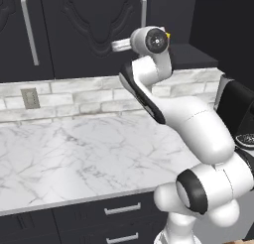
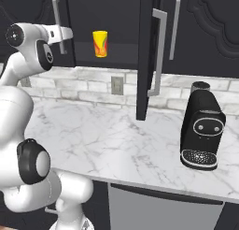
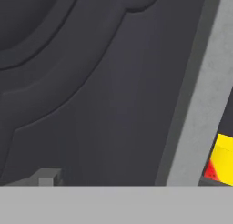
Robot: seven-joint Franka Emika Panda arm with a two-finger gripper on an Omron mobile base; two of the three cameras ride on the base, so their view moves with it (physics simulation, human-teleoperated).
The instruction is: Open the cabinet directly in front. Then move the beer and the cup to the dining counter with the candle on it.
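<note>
Upper middle of the right base view, the cup (image 2: 100, 43) stands inside the cabinet (image 2: 116, 28) beyond its swung-open right door (image 2: 145, 56). It looks light, rigid and smooth, likely slippery; best gripped around mid-body. The tool (image 2: 69, 33) sits at the left door's bar handle (image 2: 58, 25), its spread unclear. No beer can be made out.

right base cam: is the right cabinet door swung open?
Yes. The right door stands edge-on over the worktop, exposing the yellow cup inside the cabinet.
</note>
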